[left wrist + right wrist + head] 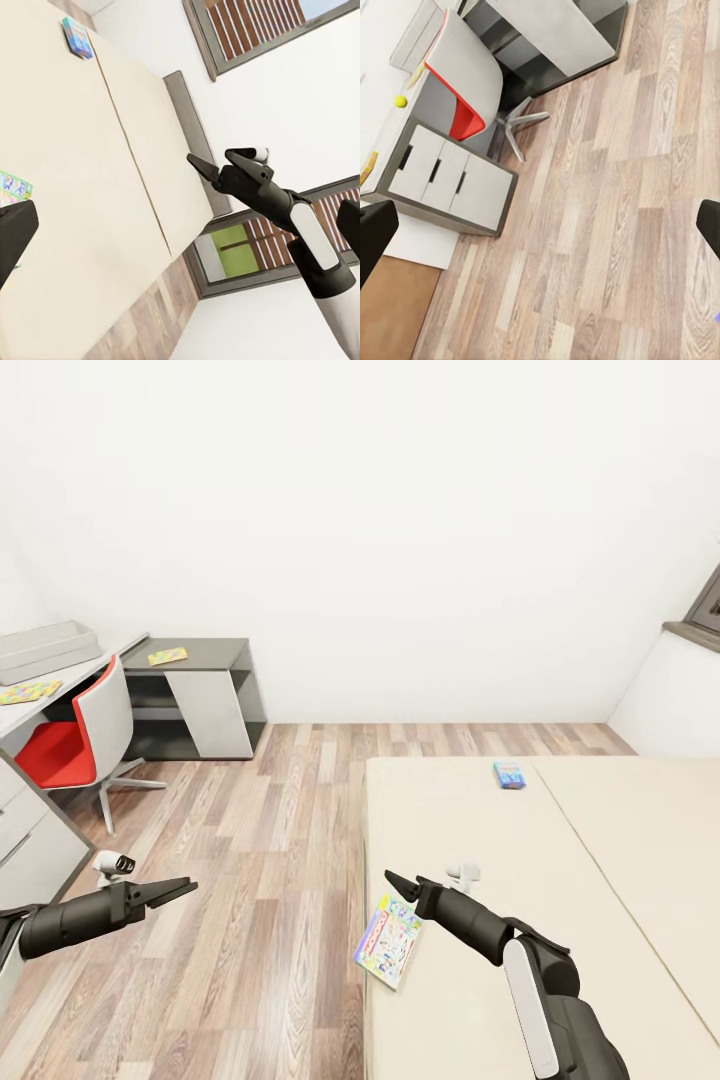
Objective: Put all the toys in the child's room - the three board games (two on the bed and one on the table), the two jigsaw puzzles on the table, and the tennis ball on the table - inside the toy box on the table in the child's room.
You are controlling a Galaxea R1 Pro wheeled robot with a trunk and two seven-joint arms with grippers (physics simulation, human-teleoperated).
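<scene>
So as far as I can tell, pretty much nothing is packed yet. The toy box point(40, 648) sits at the far end of the desk point(15, 722), by the wall, and from where I stand I can't see over its walls, so no idea if anything's in it.

What's clearly still out:
- The big board game point(389, 939) with the green edges and pastel cover lies on the bed point(480, 1000), right at the edge nearest the floor, one corner poking over it.
- The small blue game point(509, 774) lies near the far edge of the bed, well apart from the big one.
- A bright puzzle point(29, 691) lies on the pale desk top, just in front of the toy box.
- Another flat colourful thing point(167, 656) lies on the lower dark section of the desk; puzzle or game, too small to tell.
- The tennis ball point(400, 101) sits on the desk top above the drawers.

The right gripper point(400, 883) hangs just above the big game's far end, jaws spread, holding nothing. The left gripper point(172, 889) sticks out over the wood floor point(270, 840) near the red chair point(85, 735), jaws spread wide, empty too.

My guess is the big game gets grabbed first, then the whole lot needs hauling to the desk.
</scene>
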